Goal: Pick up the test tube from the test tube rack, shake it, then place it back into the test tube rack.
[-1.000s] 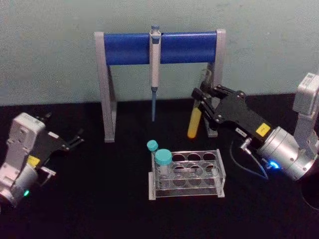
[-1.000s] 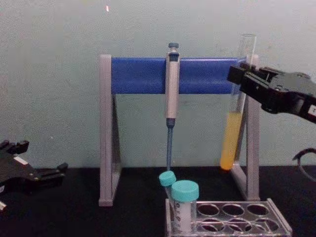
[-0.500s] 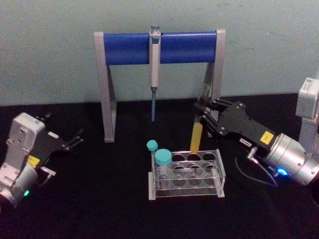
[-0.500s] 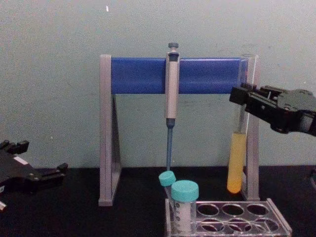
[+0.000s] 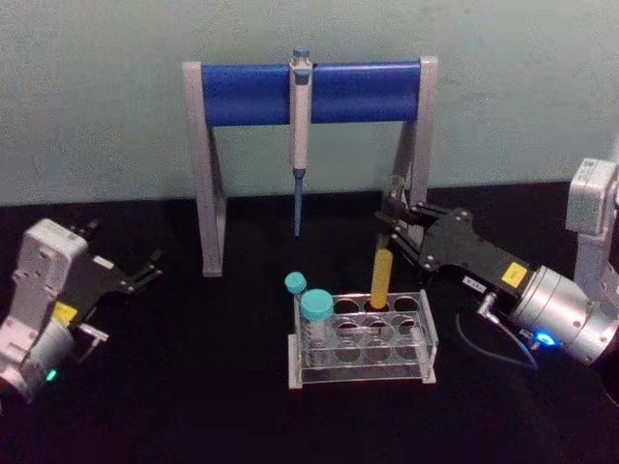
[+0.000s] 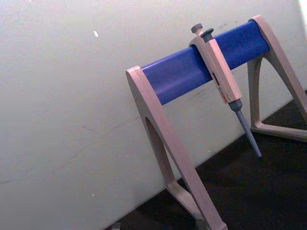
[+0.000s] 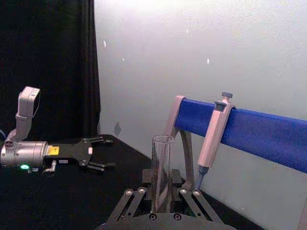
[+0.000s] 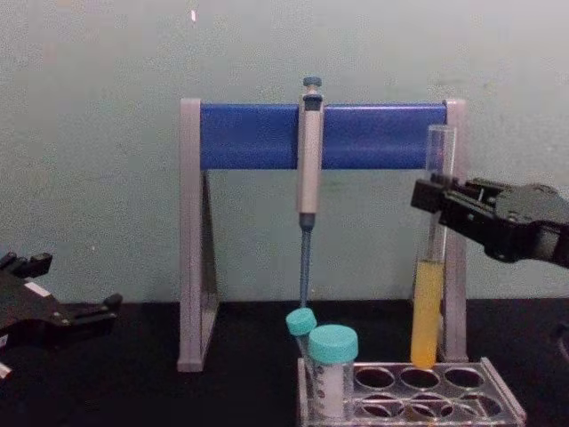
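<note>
Test tube (image 5: 381, 275) with yellow liquid, upright, clenched around its upper part by the right tool (image 5: 392, 227). Its round bottom is at the mouth of the middle back-row hole of the test tube rack (image 5: 427, 340). Two teal-capped vials (image 5: 316, 307) stand at the rack's left end. Well to the left of the rack, the left tool (image 5: 145, 271) rests low over the black table (image 5: 193, 406), fingers spread and holding nothing. Behind the rack, a grey stand (image 5: 251, 94) with a blue crossbar carries a hanging pipette (image 5: 300, 116).
</note>
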`<control>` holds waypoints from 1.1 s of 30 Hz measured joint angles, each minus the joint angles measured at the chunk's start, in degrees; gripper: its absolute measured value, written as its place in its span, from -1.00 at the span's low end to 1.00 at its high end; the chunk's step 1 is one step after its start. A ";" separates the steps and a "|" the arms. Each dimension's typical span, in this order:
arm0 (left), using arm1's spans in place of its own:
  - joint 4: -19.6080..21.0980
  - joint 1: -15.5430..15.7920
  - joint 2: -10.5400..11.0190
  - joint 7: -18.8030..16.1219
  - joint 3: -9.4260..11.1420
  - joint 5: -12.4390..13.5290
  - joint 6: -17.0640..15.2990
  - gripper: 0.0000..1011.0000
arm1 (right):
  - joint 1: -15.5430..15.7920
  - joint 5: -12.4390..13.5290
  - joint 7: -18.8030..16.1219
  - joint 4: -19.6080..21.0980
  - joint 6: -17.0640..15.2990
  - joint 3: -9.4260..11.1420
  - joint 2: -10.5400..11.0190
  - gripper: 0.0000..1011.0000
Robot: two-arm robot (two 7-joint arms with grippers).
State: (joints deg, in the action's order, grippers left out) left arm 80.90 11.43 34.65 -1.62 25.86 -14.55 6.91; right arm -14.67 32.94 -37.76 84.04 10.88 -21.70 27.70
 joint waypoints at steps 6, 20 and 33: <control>0.00 0.00 0.00 0.00 0.00 0.00 0.00 0.98 | -0.45 -0.32 0.29 -1.05 -0.02 -0.36 -0.21 -0.55; 0.00 0.00 0.00 0.00 0.00 0.00 0.00 0.98 | -1.63 -0.66 0.12 -3.80 -0.04 -1.12 -1.05 -0.55; 0.00 0.00 0.00 0.00 0.00 0.00 0.00 0.98 | -2.38 -1.40 0.25 -5.64 -0.43 -1.73 -1.64 -0.55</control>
State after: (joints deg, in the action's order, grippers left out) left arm 80.90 11.43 34.65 -1.62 25.86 -14.55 6.91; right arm -17.05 31.54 -37.51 78.40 10.46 -23.43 26.05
